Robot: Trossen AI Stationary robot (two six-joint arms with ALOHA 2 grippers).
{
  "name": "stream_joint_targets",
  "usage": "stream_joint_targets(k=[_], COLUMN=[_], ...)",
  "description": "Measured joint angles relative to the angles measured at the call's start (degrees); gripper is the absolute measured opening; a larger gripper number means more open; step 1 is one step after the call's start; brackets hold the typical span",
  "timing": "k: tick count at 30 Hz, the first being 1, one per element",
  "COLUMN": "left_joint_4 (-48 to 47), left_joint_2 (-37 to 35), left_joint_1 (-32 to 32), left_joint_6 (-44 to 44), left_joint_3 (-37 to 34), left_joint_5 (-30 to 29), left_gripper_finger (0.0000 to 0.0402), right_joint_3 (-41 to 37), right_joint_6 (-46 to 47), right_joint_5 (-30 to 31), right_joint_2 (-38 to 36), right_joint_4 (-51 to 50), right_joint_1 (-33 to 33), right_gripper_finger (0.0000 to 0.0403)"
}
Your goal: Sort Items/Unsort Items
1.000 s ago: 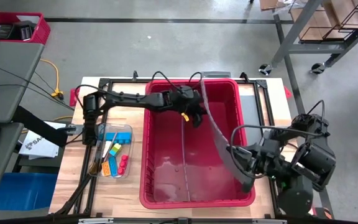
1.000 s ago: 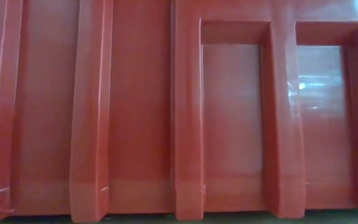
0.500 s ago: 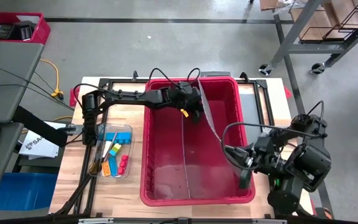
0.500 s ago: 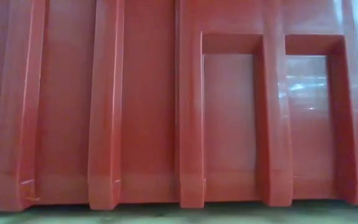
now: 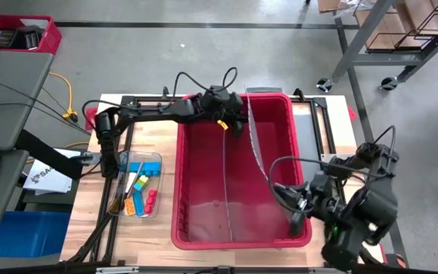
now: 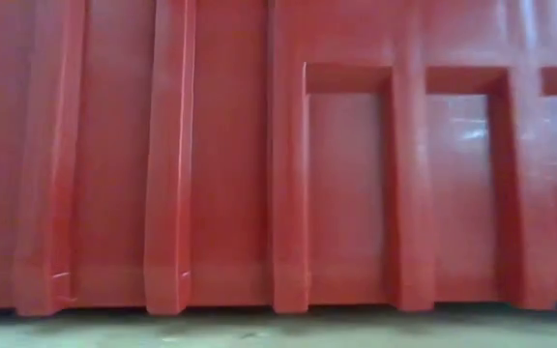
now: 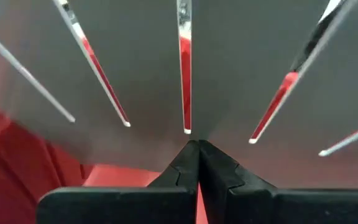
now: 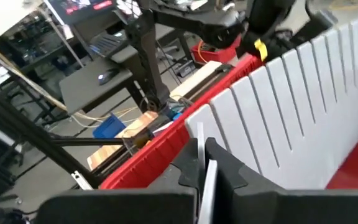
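**Still setting up: divider in hand, items unsorted**

Evidently, both grippers, left [image 5: 238, 122] and right [image 5: 295, 222], clamp a grey slotted divider panel [image 5: 261, 156] across the large red plastic bin [image 5: 204, 236]. The colourful blocks and dark sticks [image 5: 139, 189] wait in a clear tray outside; sorting looks unstarted.

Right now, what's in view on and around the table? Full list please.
bin: 1, red, centre of the table.
slotted divider sheet: 1, grey, standing in the bin, pinched at both ends.
thin divider: 1, pale, along the bin's middle.
clear tray: 1, left of the bin.
small items: several, blue, yellow, orange, red, green, in the tray.
crate: 1, red, floor, far left.
left hand: shut on the sheet near the bin's far edge.
right hand: shut on the sheet near the bin's near right corner.
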Motion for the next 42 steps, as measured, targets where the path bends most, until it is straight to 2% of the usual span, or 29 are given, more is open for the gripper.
stream_joint_targets(k=[6, 9, 14, 20, 23, 25, 29, 34, 38, 42], left_joint_4=[0.6, 0.7, 0.8, 1.0, 0.6, 0.4, 1.1, 3.5, 7.6, 7.5], left_joint_2=[0.1, 0.1, 0.0, 0.2, 0.3, 0.3, 1.0, 2.2, 2.2, 3.0], left_joint_1=[-0.5, -1.1, -1.7, -2.1, -2.7, -3.3, -4.5, -5.1, -5.3, -5.7], left_joint_6=[-0.5, -0.6, -0.6, -0.9, -2.1, -2.0, -2.0, -3.2, -4.0, -4.0], left_joint_3=[0.0, 0.0, 0.7, 0.7, 0.6, 0.5, 0.6, 0.5, 0.7, 0.7], left_joint_5=[0.0, 0.1, -1.8, -3.6, -4.5, -6.0, -6.8, -6.5, -7.7, -7.9], left_gripper_finger=[0.0000, 0.0000, 0.0000, 0.0000, 0.0000, 0.0000, 0.0000, 0.0000, 0.0000, 0.0000], right_joint_3=[-10.8, -15.3, -20.7, -25.0, -24.6, -24.1, -21.7, -20.6, -20.4, -19.8], right_joint_6=[15.5, 18.5, 18.5, 19.1, 17.8, 17.5, 11.3, -1.2, -9.5, -16.2], right_joint_5=[1.2, 2.2, 7.3, 9.7, 6.4, 6.5, 7.9, 5.5, 8.1, 9.1], right_joint_2=[-3.2, -6.5, -12.7, -13.8, -13.5, -13.0, -12.7, -12.0, -12.2, -12.3], right_joint_4=[0.3, 0.5, 0.3, 0.3, 0.0, 0.3, 4.1, 14.0, 19.7, 22.4], right_joint_1=[0.7, 1.1, 3.3, 3.2, 3.1, 3.4, 4.3, 4.2, 4.2, 4.2], right_gripper_finger=[0.0000, 0.0000, 0.0000, 0.0000, 0.0000, 0.0000, 0.0000, 0.0000, 0.0000, 0.0000])
